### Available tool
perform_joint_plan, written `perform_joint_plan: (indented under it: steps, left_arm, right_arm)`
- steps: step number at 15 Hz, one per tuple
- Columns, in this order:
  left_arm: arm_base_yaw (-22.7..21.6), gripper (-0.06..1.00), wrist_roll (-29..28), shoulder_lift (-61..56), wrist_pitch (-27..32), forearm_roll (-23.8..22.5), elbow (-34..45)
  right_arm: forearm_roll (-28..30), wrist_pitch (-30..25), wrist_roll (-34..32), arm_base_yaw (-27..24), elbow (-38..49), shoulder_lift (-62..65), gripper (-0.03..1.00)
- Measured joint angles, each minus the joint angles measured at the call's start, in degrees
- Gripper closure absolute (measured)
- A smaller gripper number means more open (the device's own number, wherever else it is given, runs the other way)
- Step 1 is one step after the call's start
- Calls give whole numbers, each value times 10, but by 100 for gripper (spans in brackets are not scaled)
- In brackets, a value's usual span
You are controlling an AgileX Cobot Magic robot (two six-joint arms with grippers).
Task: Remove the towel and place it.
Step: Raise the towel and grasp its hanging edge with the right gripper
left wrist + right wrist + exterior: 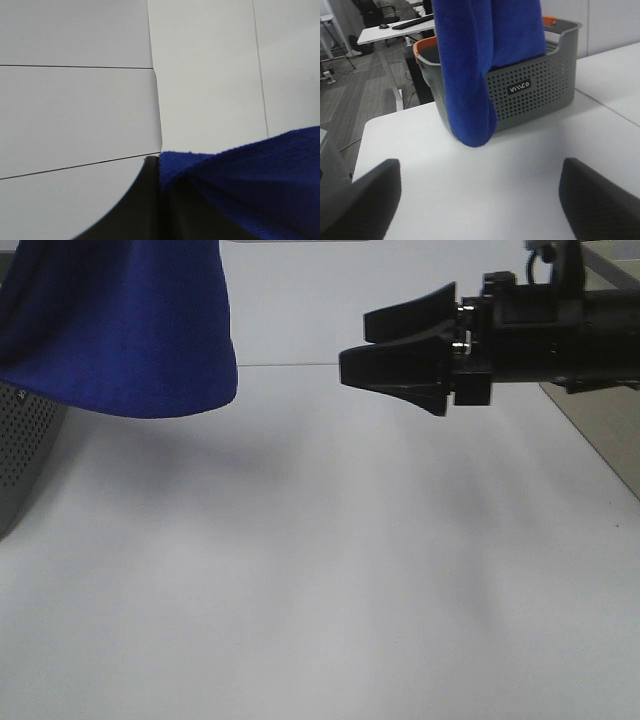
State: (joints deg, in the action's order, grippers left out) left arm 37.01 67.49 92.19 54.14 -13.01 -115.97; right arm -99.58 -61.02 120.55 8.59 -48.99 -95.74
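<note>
Your left gripper [159,167] was clamped shut on a fold of the towel [260,185], with the blue cloth bunched right against its dark fingers [145,210]. From the high camera, the towel hung at about ten o'clock, partly covering the grey basket [25,450] at nine o'clock, with its shadow on the white table [320,600] below. Your right gripper [355,346] sat at about two o'clock, pointing toward nine o'clock. Its jaws were spread wide with nothing between them, well apart from the towel. Its wrist camera showed the towel hanging free in front of the basket, clear of the rim and the perforated wall.
</note>
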Motion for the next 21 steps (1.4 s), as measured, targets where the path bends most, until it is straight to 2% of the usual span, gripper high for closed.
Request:
perform_joint_plan:
  steps: [6,7,12,13,15,17,19,21]
  left_arm:
    - [0,94,0,0,0,0,0]
    - [0,94,0,0,0,0,0]
    - [0,94,0,0,0,0,0]
    - [0,94,0,0,0,0,0]
    - [0,94,0,0,0,0,0]
    - [0,94,0,0,0,0,0]
    - [0,94,0,0,0,0,0]
    - [0,94,0,0,0,0,0]
  right_arm:
    - [0,22,-42,112,-175,-118,13]
    - [0,38,-57,143,-213,-144,13]
    - [29,48,-104,175,-270,-189,13]
    - [42,48,-107,176,-270,-189,16]
    - [64,44,-117,176,-270,-189,30]
    - [75,44,-145,176,-270,-189,66]
    - [85,46,-169,176,-270,-189,95]
    - [93,38,-177,176,-270,-189,95]
